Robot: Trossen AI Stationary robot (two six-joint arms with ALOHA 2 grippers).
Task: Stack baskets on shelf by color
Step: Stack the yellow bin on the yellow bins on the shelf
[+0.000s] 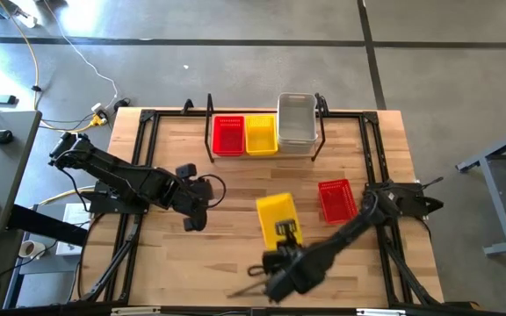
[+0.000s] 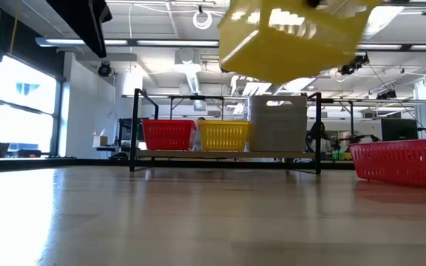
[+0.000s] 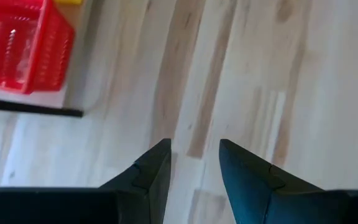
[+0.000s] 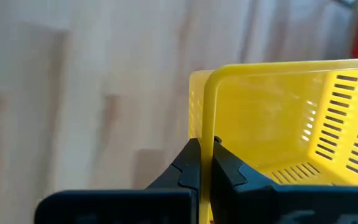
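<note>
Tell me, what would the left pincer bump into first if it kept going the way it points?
Probably just the bare wooden table; the left pincer points down at it, open and empty.

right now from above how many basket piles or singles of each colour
red: 2, red shelf pile, red table basket
yellow: 2, yellow shelf pile, yellow lifted basket
grey-white: 1, grey-white shelf pile
total: 5; baskets nested within piles can't be counted

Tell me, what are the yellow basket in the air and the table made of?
The yellow basket looks like glossy moulded plastic: thin slotted walls and a smooth rim, pinched by the right gripper. The table looks like pale wood, showing plank strips and grain.
</note>
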